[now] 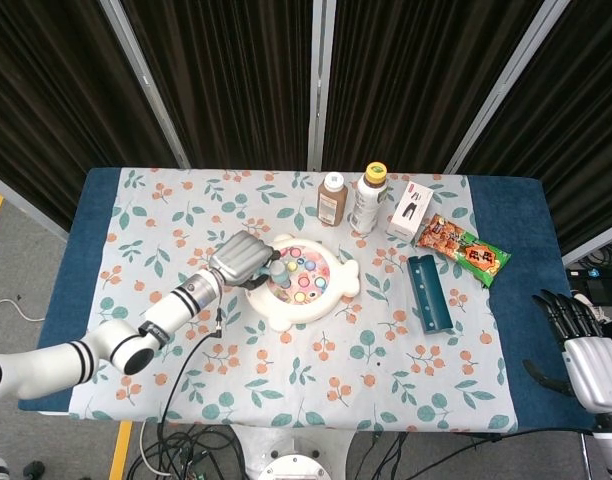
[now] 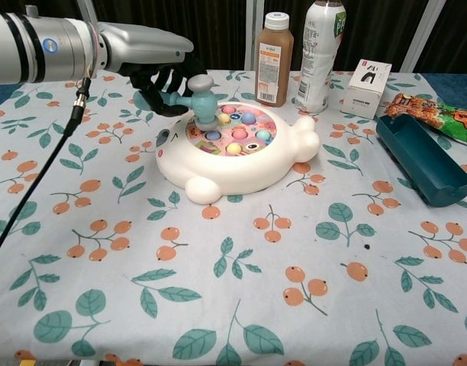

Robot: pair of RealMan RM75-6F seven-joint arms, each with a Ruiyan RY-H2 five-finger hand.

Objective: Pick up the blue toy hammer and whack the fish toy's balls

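Right now the left hand (image 2: 159, 84) has its fingers (image 2: 176, 76) wrapped round the handle of the blue hammer (image 2: 197, 97), whose grey-capped blue head sits at or just above the left side of the fish toy (image 2: 237, 152), over its coloured balls (image 2: 235, 131). The right hand (image 1: 586, 350) hangs off the worktop's (image 2: 218, 305) right edge, fingers spread and holding nothing.

As I judge it, the risks are these: the handle is short and mostly buried in the grip, so a hard swing could twist the hammer in the hand or land on the toy's white rim instead of a ball. A slanted blow might shove the light toy towards the brown bottle (image 2: 275, 59) and white bottle (image 2: 322, 53) just behind it and tip them.

Little writing is legible. Both bottles carry labels too small to read, the white box (image 2: 367, 78) shows a dark picture, and the snack packet (image 2: 439, 114) has unreadable print.
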